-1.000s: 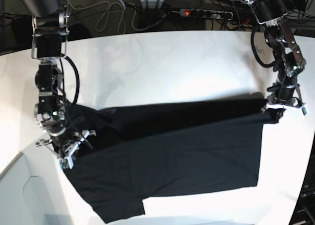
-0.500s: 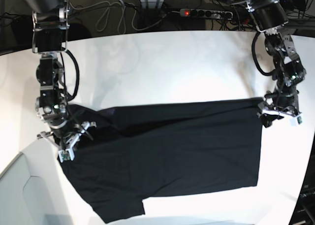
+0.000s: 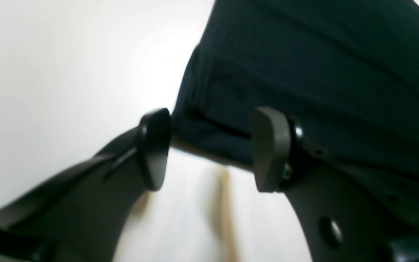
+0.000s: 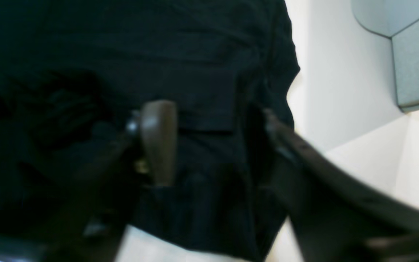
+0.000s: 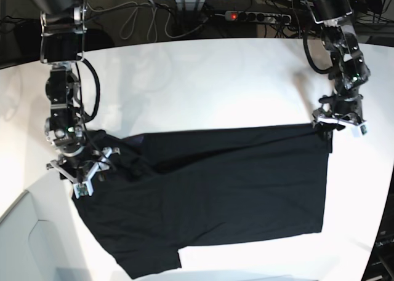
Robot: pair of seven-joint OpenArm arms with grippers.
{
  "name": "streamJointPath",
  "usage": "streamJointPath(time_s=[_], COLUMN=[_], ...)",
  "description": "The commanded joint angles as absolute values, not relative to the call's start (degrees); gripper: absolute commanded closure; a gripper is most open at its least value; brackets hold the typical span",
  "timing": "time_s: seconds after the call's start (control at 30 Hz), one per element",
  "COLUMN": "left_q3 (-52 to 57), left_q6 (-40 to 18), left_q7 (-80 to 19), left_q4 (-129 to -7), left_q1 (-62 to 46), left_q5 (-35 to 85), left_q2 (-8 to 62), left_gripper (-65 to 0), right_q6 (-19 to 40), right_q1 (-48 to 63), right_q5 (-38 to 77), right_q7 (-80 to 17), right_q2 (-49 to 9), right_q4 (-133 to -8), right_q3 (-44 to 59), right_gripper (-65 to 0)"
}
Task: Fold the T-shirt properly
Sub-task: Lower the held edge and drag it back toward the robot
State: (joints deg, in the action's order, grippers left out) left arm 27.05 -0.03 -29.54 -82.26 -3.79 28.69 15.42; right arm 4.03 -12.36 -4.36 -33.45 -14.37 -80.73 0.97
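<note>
We let the fold settle

Both claws, left [image 3: 209, 153] and right [image 4: 209, 145], gape spread over the large black cotton T-shirt [image 5: 215, 195] (nothing pinched), leaving it flat on the white table [image 5: 203, 84].

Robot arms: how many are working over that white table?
2. One arm's open tool is at the black cotton T-shirt's left end; the other's open tool is at its top-right corner.
</note>
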Motion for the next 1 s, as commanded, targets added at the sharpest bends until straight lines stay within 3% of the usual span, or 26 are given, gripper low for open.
streamJointPath(time_s=[0.0, 0.5, 0.77, 0.83, 0.97], left_q3=[27.3, 27.21, 27.21, 27.21, 27.56], left_q6=[0.13, 0.04, 0.04, 0.04, 0.04], left_q7=[-28.35, -28.26, -28.26, -28.26, -28.26], left_q4=[-81.8, -77.67, -73.98, -73.98, -73.54], left_q1=[-3.21, -0.13, 0.57, 0.57, 0.22], left_q5=[28.79, 28.7, 28.97, 28.79, 29.23], left_q2=[16.57, 16.48, 16.57, 16.57, 16.57], left_gripper=[-34.4, -34.1, -33.8, -31.7, -21.3], right_q6=[4.09, 4.09, 4.09, 4.09, 4.09], right_q1=[-13.23, -5.76, 1.19, 2.07, 3.74], right_q5=[-4.18, -4.26, -4.26, -4.26, -4.26], right_q7=[-31.87, -32.22, -32.22, -32.22, -32.22], right_q2=[-14.99, -16.57, -17.27, -17.27, -17.27], right_q4=[-82.77, -94.37, -100.79, -101.32, -101.58], right_q3=[1.27, 2.24, 8.92, 10.95, 13.93], right_gripper=[-37.2, -36.3, -36.3, -36.3, -36.3])
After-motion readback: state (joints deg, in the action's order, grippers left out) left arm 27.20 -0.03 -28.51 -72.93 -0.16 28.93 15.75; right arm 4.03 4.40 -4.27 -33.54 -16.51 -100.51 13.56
